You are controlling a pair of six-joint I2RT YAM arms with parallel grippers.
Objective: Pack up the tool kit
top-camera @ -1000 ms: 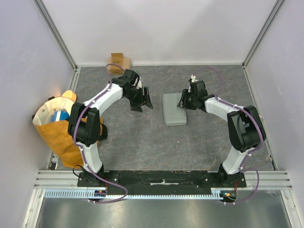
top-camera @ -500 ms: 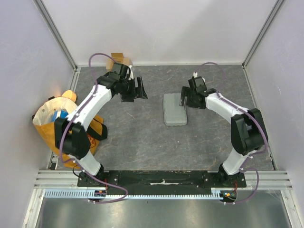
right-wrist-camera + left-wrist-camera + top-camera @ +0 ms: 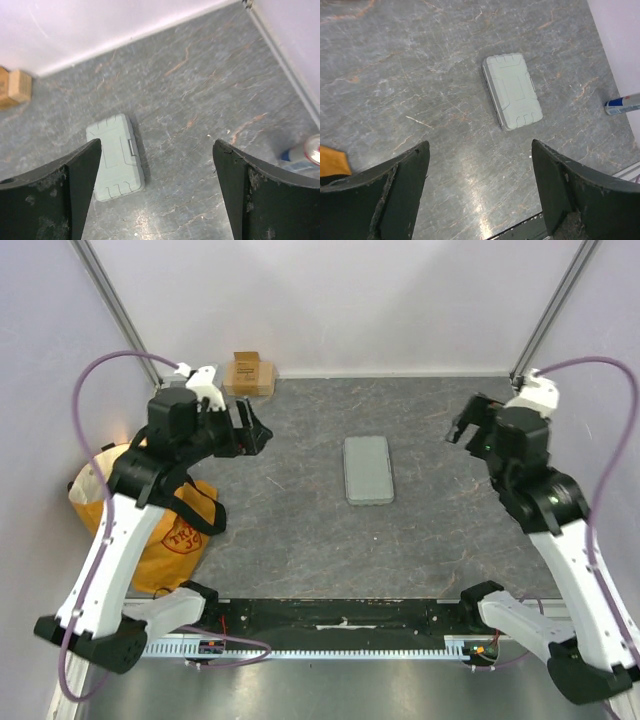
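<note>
The grey tool kit case [image 3: 367,469] lies shut and flat on the middle of the table. It also shows in the left wrist view [image 3: 512,91] and in the right wrist view [image 3: 115,156]. My left gripper [image 3: 243,429] is raised high at the left, open and empty, well apart from the case. My right gripper [image 3: 470,423] is raised high at the right, open and empty, also apart from the case. No orange-and-black hand tools are in view.
A yellow-orange bag [image 3: 140,520] stands at the table's left edge under the left arm. A small brown cardboard box [image 3: 249,373] sits at the back wall, also in the right wrist view [image 3: 15,87]. A blue-and-white can-like thing [image 3: 305,155] lies by the right wall.
Both arms have lifted up and drawn back from the case. The right gripper left the case's right edge and moved right. The left gripper moved left and up.
</note>
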